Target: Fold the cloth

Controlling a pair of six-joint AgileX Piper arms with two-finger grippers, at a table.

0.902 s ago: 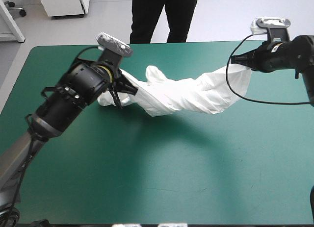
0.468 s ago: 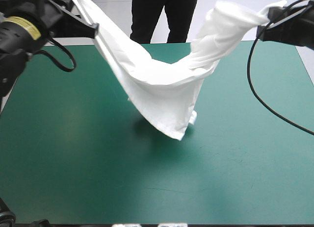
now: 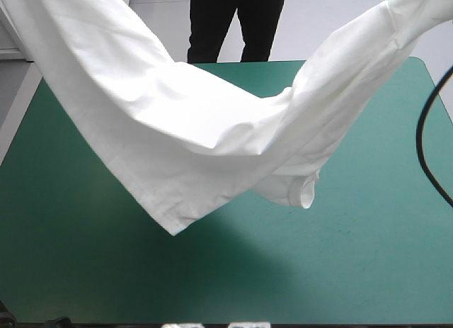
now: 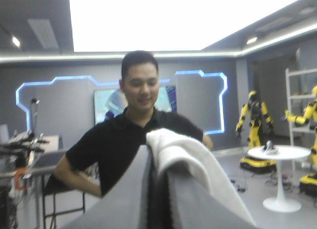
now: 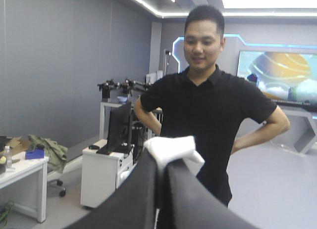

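Left end effector (image 4: 157, 162) and right end effector (image 5: 161, 163) clamp the T-shirt (image 3: 212, 129) hanging over the teal-green table (image 3: 333, 271).

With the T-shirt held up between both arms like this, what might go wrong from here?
Slip: the left hand and the right hand each show only a small tuft of the T-shirt past their tips, so a tug might pull it free.
Creasing: it sags unevenly, one corner hanging low and a sleeve curled under, so it may land wrinkled on the table.
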